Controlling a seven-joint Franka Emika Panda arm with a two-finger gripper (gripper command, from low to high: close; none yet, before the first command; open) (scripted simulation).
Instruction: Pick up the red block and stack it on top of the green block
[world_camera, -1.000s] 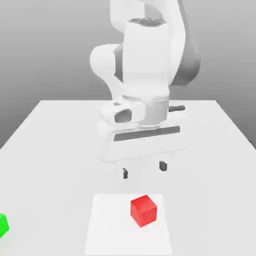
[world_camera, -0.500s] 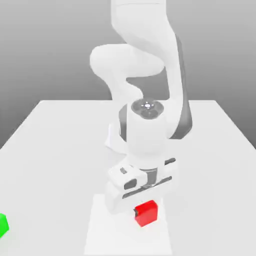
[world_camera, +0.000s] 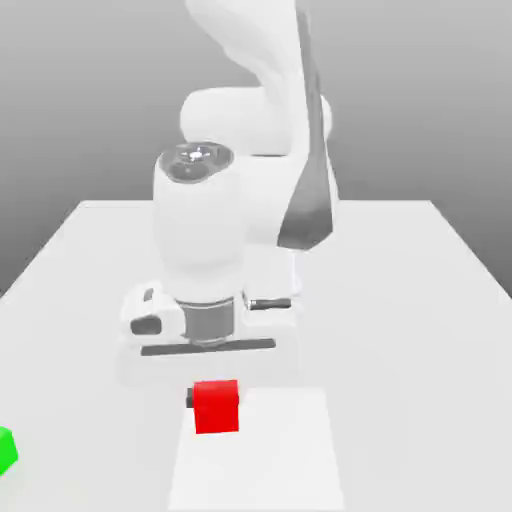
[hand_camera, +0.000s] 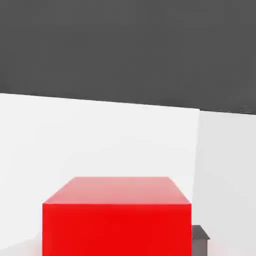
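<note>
Gripper (world_camera: 214, 400) pointing straight down, clamped on red block (world_camera: 216, 406), white arm (world_camera: 205, 240) bent low above it, block plain matte bright red, above table (world_camera: 420, 300), green block (world_camera: 6, 450) well apart at exterior view's left edge.

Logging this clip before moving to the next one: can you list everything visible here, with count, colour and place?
red block: one, bright red, held under the hand over the near part of the table, at the far edge of the brighter patch; it also looms close in the hand view.
green block: one, bright green, on the table at the exterior view's left edge, cut off by the frame, well apart from the red block.
brighter square patch: one, white, on the near middle of the table.
table: one, white, under everything.
arm: one, white with dark grey parts, reaching toward the camera from the far side.
gripper: one, white body, jaws shut on the red block.
</note>
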